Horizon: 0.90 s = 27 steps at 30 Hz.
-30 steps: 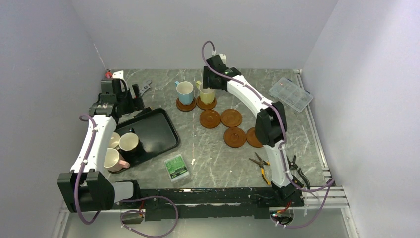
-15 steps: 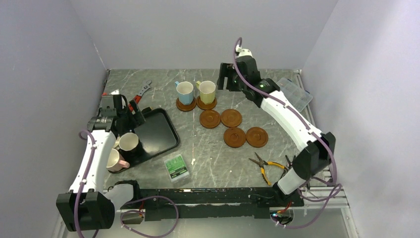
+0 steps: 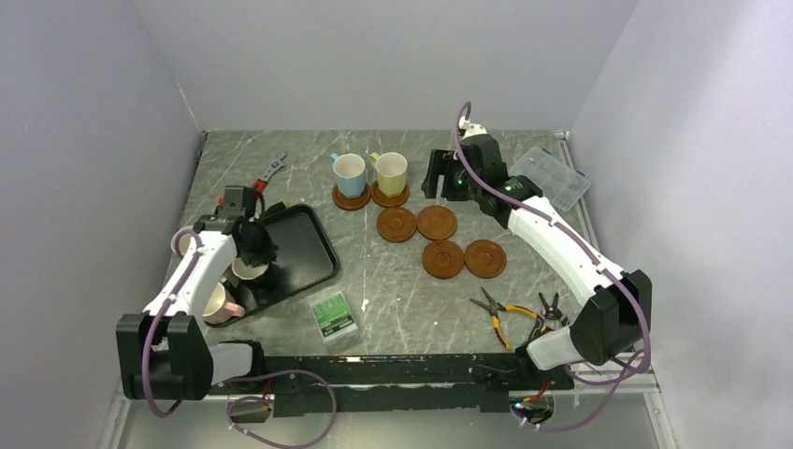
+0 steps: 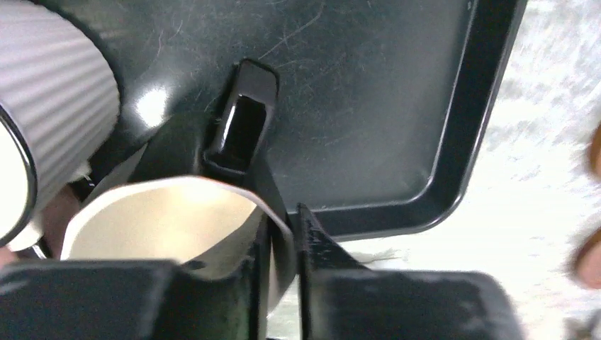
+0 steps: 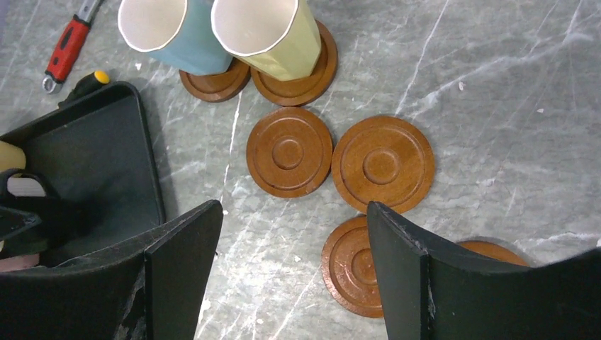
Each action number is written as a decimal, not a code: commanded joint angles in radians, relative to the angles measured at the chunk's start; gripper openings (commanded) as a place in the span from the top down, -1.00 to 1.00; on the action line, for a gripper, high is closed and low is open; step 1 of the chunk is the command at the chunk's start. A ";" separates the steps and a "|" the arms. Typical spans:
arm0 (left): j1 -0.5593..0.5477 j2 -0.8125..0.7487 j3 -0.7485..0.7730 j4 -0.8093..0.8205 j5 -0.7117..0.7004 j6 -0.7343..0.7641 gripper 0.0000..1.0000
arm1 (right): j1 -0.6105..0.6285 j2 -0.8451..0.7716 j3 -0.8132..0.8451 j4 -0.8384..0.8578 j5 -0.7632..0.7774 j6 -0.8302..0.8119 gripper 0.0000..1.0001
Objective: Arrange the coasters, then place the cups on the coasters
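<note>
Tray [image 4: 397, 106] close-up alone shows left gripper [image 4: 282, 237] pinching black cup [image 4: 163, 216] rim.

Note your round reddish-brown concentric-ringed coasters [image 5: 289, 151], light blue mug [image 5: 197, 55], olive-yellow mug [image 5: 292, 51] and cream-lined black mug [image 4: 163, 212].

Overhead, the light is even and diffuse from above. The arms throw only faint shadows on the marble table [image 3: 393, 281], and all is sharp. In the left wrist view the left gripper [image 4: 282, 227] is a dark blur at the bottom. Beyond its fingers a white glare spot sits on the black tray [image 4: 368, 106], with a gleam on the handle of the black mug [image 4: 241, 131]. The table right of the claw is blown out and smeared. The right wrist view is bright and crisp, and ahead of the right gripper [image 5: 292, 209] the coasters [image 5: 289, 152] carry a soft sheen.
</note>
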 commanded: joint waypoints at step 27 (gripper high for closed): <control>-0.340 0.020 0.311 -0.087 -0.134 0.083 -0.57 | -0.001 -0.124 -0.131 0.082 -0.109 0.040 -0.55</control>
